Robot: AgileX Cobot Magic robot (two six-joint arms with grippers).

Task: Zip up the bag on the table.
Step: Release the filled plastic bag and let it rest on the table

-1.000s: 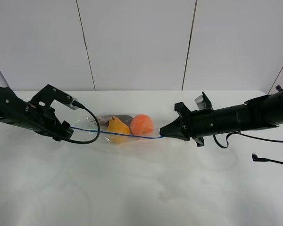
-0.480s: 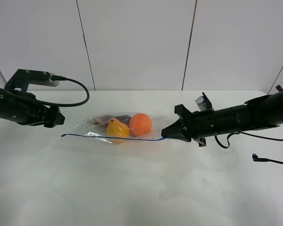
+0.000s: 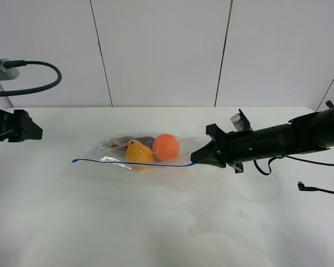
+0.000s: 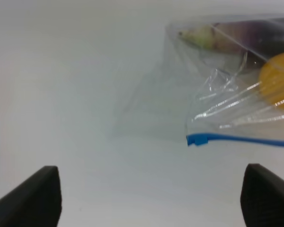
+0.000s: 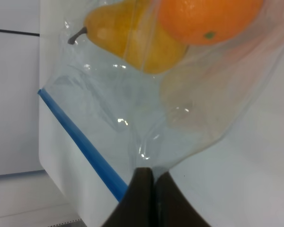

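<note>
Left claw (image 3: 34,129) lets go of bag (image 3: 139,151), pulls back to bench (image 3: 156,222) edge; zipper end (image 3: 74,161) drops flat.

Left arm (image 3: 5,127) sits at the far left edge of the exterior view, roughly level, with the left gripper (image 4: 150,201) pointing inward and its fingers (image 4: 40,196) spread wide with nothing between them. Right arm (image 3: 289,139) is stretched out low and near-horizontal from the right edge toward the middle, wrist in line with the forearm. Right gripper (image 3: 193,160) has its fingers (image 5: 142,198) pressed together, pinching one corner of the bag (image 5: 132,109).
</note>
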